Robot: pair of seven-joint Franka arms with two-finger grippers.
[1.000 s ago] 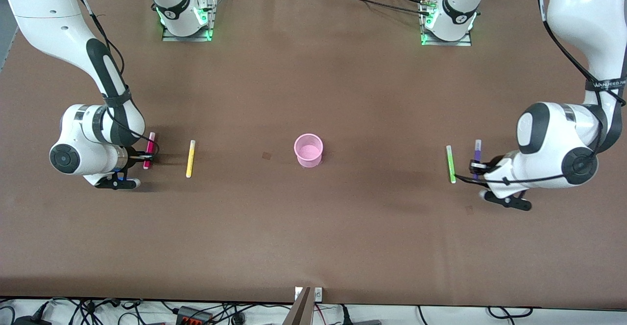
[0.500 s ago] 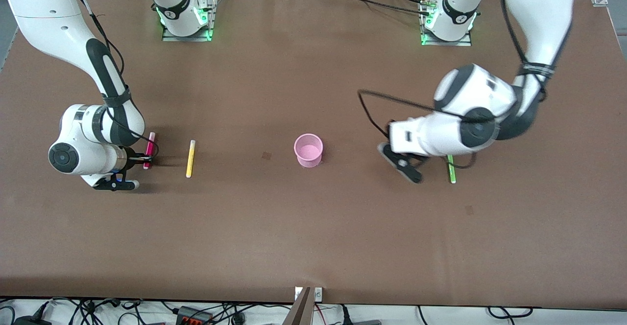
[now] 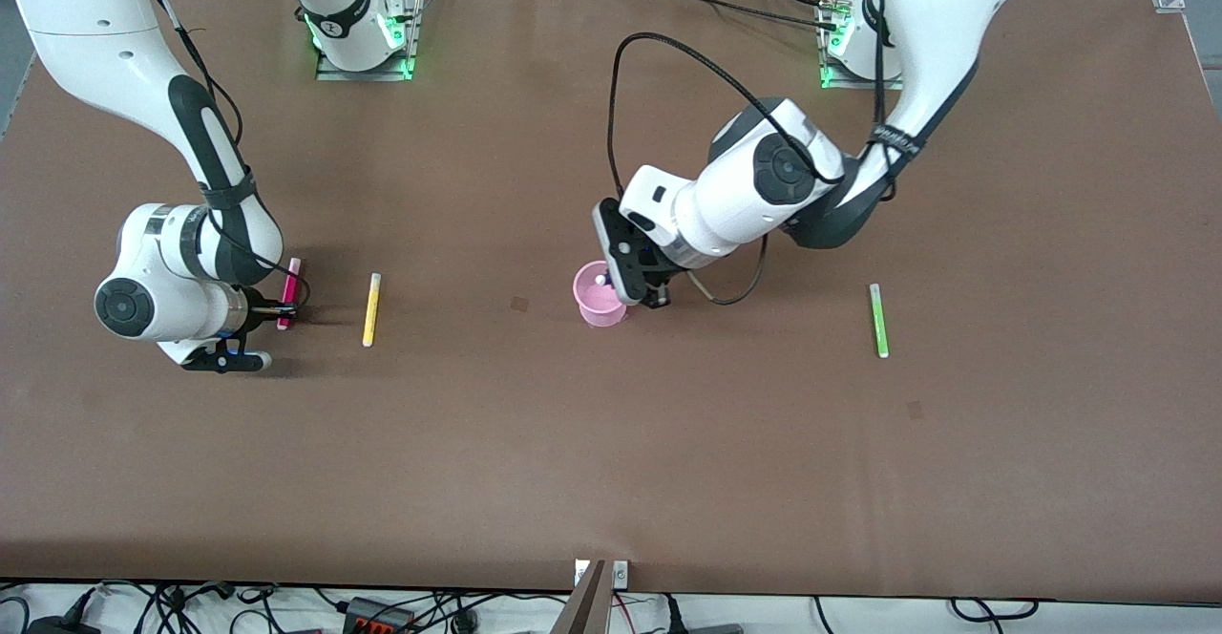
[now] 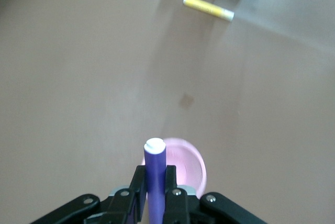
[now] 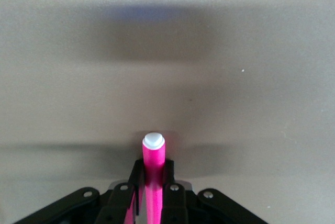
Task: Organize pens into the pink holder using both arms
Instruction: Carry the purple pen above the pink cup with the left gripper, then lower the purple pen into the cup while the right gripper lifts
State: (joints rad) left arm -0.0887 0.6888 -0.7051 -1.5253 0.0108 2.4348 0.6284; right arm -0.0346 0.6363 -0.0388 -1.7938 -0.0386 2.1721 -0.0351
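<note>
The pink holder (image 3: 598, 305) stands mid-table, and it also shows under the jaws in the left wrist view (image 4: 191, 164). My left gripper (image 3: 642, 290) hangs right over its rim, shut on a purple pen (image 4: 155, 174) whose white end (image 3: 600, 280) points into the cup. At the right arm's end, my right gripper (image 3: 284, 308) sits low at the table, shut on a magenta pen (image 3: 290, 281), which fills the jaws in the right wrist view (image 5: 153, 164). A yellow pen (image 3: 370, 309) lies beside it, toward the holder. A green pen (image 3: 877, 320) lies at the left arm's end.
A small dark mark (image 3: 519, 304) sits on the brown table cover between the yellow pen and the holder. The left arm's black cable (image 3: 668, 52) loops above the table. Both arm bases (image 3: 363, 32) stand at the table's back edge.
The left arm swung from its end of the table, carrying the purple pen, to over the pink holder. The right gripper's jaws closed on the magenta pen.
</note>
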